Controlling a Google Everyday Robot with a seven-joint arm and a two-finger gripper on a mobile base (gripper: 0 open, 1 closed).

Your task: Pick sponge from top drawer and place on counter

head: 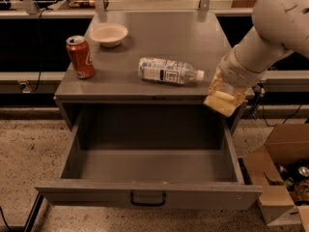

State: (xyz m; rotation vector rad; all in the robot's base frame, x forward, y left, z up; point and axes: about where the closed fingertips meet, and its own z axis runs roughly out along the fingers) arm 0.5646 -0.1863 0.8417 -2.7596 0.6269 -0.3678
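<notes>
With your gripper clamped on the sponge just off the counter at its front corner, lift above the edge and set it down clear of the bottle.

- The gripper hangs at the counter's front right corner, clamped on the sponge; both are pale and blurred, so the line between them cannot be told.
- That counter corner shows just right of the gripper.
- The arm, up and right of the gripper, is cut off by the top and right edges.
- The bottle, just left of the gripper, has a label too blurred to read.
- The cardboard box, below and right of the gripper, is cut by the right edge; its contents are too dark to tell.
- The top drawer's front panel hides the nearest strip of its floor.
</notes>
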